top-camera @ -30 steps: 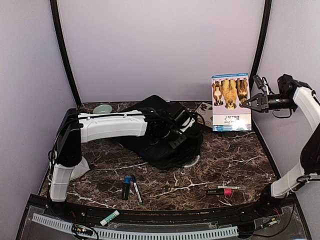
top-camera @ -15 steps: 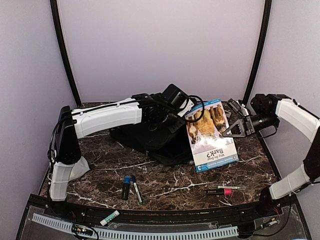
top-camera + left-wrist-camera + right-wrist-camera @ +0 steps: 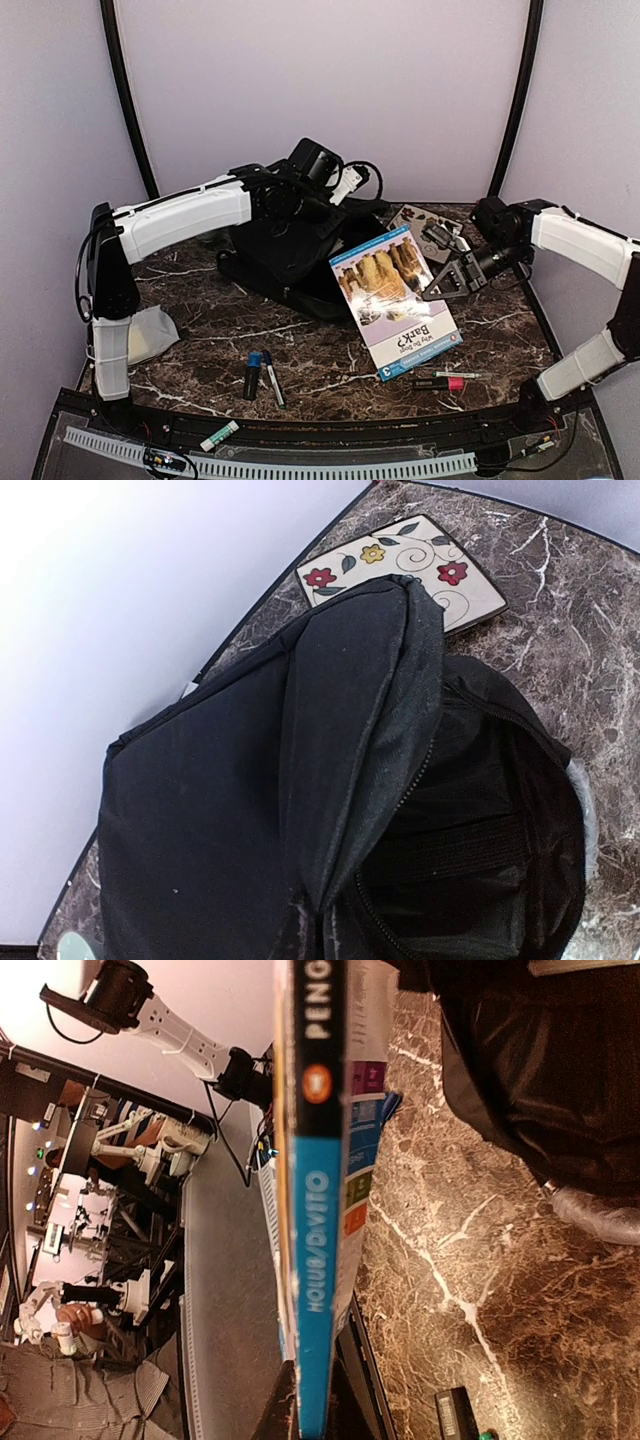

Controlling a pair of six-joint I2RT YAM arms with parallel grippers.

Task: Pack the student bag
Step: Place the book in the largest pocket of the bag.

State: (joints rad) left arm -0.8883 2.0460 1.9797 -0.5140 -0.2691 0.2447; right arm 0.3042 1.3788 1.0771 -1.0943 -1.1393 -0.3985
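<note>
Student bag (image 3: 285,262) sits far centre on marble table (image 3: 500,330), black and slumped, mouth facing right. Left gripper (image 3: 300,205) is over it. Its fingers show at the bottom edge of the left wrist view, they're closed, and a ridge of bag fabric tents up toward that camera, so judged to be pinching the top flap. Compartment opening (image 3: 470,865) gapes dark under the flap.

Book (image 3: 395,300), dog cover, hangs tilted just right of the bag; can't tell if its near corner touches the table. Right gripper (image 3: 447,280) is clamped on its right edge, and the spine shows edge-on in the right wrist view.

Step in hand, judged: get the book into the open compartment. To do it well:
- Turn the book so a narrow edge leads.
- Aim at the zipper slot, not the flap.
- Lift the flap enough that the mouth is wider than the book.
- Slide in straight and let go only once most of it is inside.

Risk: a corner snags the zipper or shoves the soft bag away.

Floral card (image 3: 415,220) lies flat far right, just beyond the bag. Smaller items, not yet packed:
- blue marker (image 3: 252,373) and pen (image 3: 272,380), near centre
- pink marker (image 3: 442,383), near right
- green-capped stick (image 3: 220,436), on the near ledge
</note>
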